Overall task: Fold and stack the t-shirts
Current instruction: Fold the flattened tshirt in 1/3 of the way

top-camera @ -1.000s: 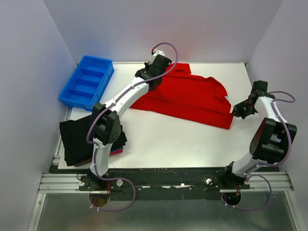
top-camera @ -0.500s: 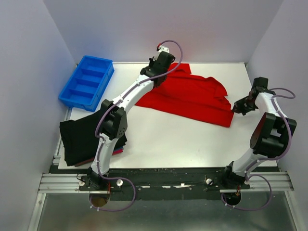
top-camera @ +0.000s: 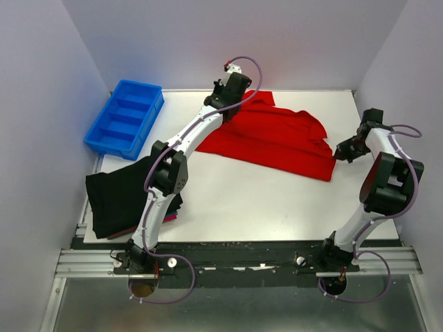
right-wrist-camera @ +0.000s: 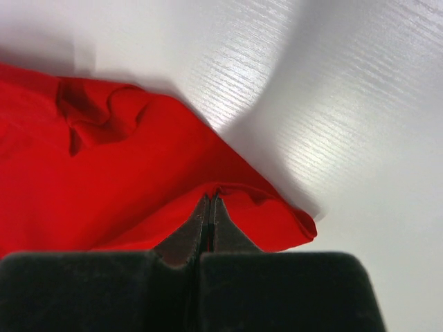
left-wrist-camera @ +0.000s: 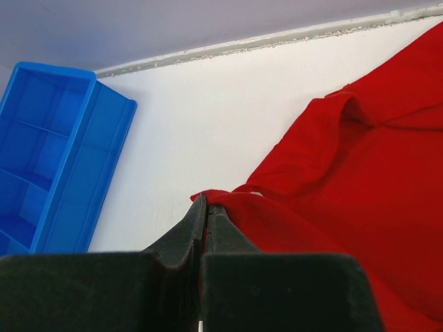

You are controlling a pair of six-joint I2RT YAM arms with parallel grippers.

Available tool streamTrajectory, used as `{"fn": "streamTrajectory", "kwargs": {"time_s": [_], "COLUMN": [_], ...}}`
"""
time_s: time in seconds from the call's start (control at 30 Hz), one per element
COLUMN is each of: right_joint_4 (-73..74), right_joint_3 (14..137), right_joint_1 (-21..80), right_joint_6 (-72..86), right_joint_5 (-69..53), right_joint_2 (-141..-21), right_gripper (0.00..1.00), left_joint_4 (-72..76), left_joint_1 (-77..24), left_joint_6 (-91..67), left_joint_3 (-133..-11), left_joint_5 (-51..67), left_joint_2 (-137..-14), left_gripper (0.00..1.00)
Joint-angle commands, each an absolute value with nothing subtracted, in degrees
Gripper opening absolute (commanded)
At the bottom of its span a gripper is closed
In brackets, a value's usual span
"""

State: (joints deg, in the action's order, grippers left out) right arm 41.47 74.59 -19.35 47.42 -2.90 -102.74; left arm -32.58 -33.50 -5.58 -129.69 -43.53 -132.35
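A bright red t-shirt [top-camera: 277, 142] lies spread across the far middle of the white table [top-camera: 235, 200]. My left gripper [top-camera: 223, 111] is shut on the shirt's far left edge; in the left wrist view [left-wrist-camera: 206, 204] the jaws pinch a fold of the red cloth [left-wrist-camera: 332, 207]. My right gripper [top-camera: 338, 156] is shut on the shirt's right corner; in the right wrist view [right-wrist-camera: 210, 200] the cloth [right-wrist-camera: 104, 180] is pinched between the closed jaws. A folded black t-shirt [top-camera: 114, 197] lies on a dark-red one [top-camera: 168, 218] at the near left.
A blue plastic compartment bin [top-camera: 124, 117] stands at the far left, also in the left wrist view [left-wrist-camera: 48, 152]. Grey walls close in the table on three sides. The black mounting rail [top-camera: 235, 259] runs along the near edge.
My left gripper has moved toward the far wall with the shirt's edge. My right gripper has moved slightly farther with its corner, pulling the red shirt flatter.
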Motion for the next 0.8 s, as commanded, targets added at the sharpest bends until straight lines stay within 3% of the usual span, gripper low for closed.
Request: {"fn": "streamTrajectory", "kwargs": {"time_s": [0.0, 0.17, 0.23, 0.27, 0.3, 0.4, 0.47, 0.6, 0.77], "right_joint_4": [40.34, 39.03, 38.58, 38.41, 38.06, 37.18, 36.13, 34.54, 31.47], "right_joint_3": [76.99, 79.1, 79.71, 79.8, 79.54, 76.83, 73.5, 64.44, 53.63], "right_joint_1": [-19.86, -19.86, -19.86, -19.86, -19.86, -19.86, -19.86, -19.78, -19.86], "right_joint_6": [48.25, 47.99, 47.72, 47.55, 47.37, 47.2, 47.11, 48.16, 49.83], "right_joint_5": [-1.32, -3.07, -2.99, -2.64, -2.46, -2.9, -3.08, -3.95, -6.67], "right_joint_2": [-104.59, -107.22, -107.75, -107.58, -107.32, -104.08, -100.74, -93.53, -87.64], "right_gripper": [0.01, 0.01, 0.1, 0.17, 0.25, 0.39, 0.41, 0.38, 0.37], "left_joint_4": [-31.55, -31.12, -30.68, -30.41, -30.32, -30.15, -30.93, -32.61, -34.8], "left_joint_1": [-33.13, -33.13, -33.22, -33.14, -33.13, -33.13, -33.13, -33.13, -33.13], "left_joint_6": [-4.92, -5.54, -5.62, -5.54, -5.8, -6.41, -7.2, -9.83, -18.61], "left_joint_3": [-132.45, -132.98, -132.98, -132.98, -132.98, -132.63, -132.45, -128.51, -114.9], "left_joint_5": [-46.15, -45.0, -44.13, -43.6, -43.51, -42.36, -42.1, -41.31, -38.59], "left_joint_2": [-134.38, -135.09, -135.35, -135.53, -135.61, -134.83, -133.69, -127.37, -116.12], "left_gripper": [0.0, 0.0, 0.0, 0.08, 0.26, 0.59, 0.66, 0.68, 0.68]}}
